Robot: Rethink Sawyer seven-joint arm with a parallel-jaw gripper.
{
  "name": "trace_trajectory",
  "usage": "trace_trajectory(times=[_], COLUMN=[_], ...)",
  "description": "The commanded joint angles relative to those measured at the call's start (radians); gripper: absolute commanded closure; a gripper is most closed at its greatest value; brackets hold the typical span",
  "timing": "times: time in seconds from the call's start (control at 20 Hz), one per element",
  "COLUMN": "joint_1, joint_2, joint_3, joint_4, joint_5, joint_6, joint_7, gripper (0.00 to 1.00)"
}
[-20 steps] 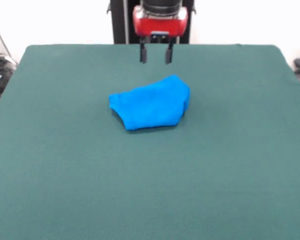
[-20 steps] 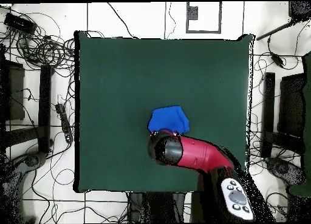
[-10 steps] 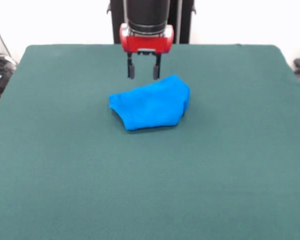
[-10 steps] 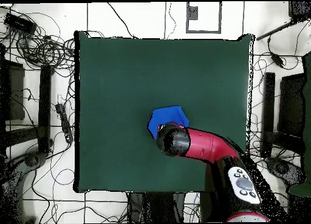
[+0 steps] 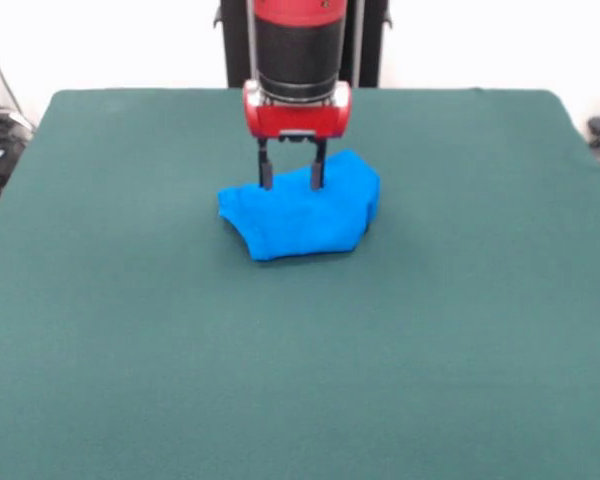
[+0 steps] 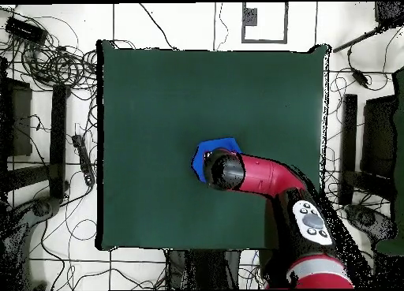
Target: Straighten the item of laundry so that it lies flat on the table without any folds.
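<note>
The item of laundry (image 5: 305, 215) is a bright blue bundle, folded over on itself, lying a little beyond the middle of the green table (image 5: 300, 350). No print shows on it. My gripper (image 5: 292, 178) hangs open right above the bundle's far edge, its two dark fingertips (image 5: 267, 177) at the cloth's upper surface with nothing clamped between them. In the overhead view the red arm (image 6: 260, 175) covers most of the item of laundry (image 6: 207, 150), leaving only a blue rim visible.
The table (image 6: 158, 106) stretches wide on all sides of the bundle. Cables and stands (image 6: 47, 75) clutter the floor beyond the table's edges.
My gripper has come down and forward from just beyond the bundle to the bundle's far side, staying open. The blue bundle has not moved.
</note>
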Motion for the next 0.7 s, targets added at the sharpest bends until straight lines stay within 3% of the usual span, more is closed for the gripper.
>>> trace_trajectory(times=[0.05,0.35,0.7], joint_1=[0.021,0.005,-0.032], joint_2=[0.058,0.070,0.070], joint_3=[0.137,0.152,0.187], joint_4=[-0.119,-0.143,-0.092], joint_5=[-0.010,-0.016,-0.044], joint_6=[0.020,0.042,0.014], joint_7=[0.027,0.010,-0.013], gripper=[0.00,0.00,0.00])
